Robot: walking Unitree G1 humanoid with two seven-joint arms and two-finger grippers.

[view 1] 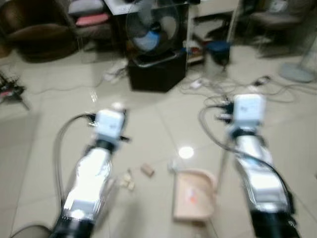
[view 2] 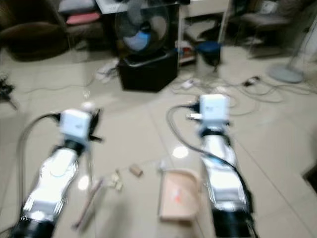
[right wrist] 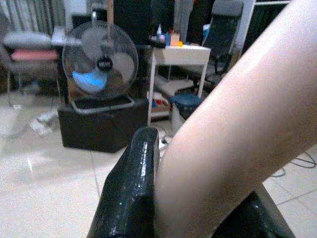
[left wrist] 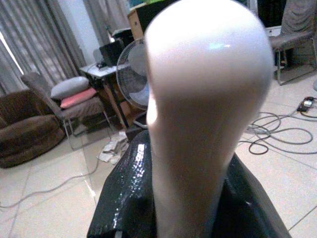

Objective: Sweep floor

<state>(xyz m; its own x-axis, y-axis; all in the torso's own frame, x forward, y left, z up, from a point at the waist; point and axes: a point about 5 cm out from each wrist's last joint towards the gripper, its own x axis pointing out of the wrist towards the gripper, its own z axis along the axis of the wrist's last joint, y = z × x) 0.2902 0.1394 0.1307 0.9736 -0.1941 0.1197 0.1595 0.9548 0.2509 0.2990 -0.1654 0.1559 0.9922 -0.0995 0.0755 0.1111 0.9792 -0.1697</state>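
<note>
Head views, blurred: both silver arms reaching forward and down over pale floor tiles (view 1: pixel 148 129). Pink dustpan (view 1: pixel 194 194) flat on the tiles between the arms, nearer the right one, its thin handle rising toward that arm. Small scraps of debris (view 1: pixel 147 170) just left of the pan, more crumbs (view 2: pixel 116 180) beside them. Thin pale broom stick (view 2: pixel 88 203) slanting down beside the left arm. Black box (view 1: pixel 157 72) with a fan (view 1: pixel 151 26) on top farther ahead; loose cables (view 1: pixel 257 89) across the floor to the right.

Left wrist view: left gripper (left wrist: pixel 190 198) closed around rounded pink broom handle top (left wrist: pixel 208 74), black fingers (left wrist: pixel 129 193) pressed to both sides. Brown armchair (left wrist: pixel 25 139) and curtains behind.

Right wrist view: right gripper (right wrist: pixel 198 208) clamped on pink dustpan handle (right wrist: pixel 237 129), which slants across between black fingers (right wrist: pixel 131 188). White side table (right wrist: pixel 178 54) and blue bin (right wrist: pixel 185 106) beyond.
</note>
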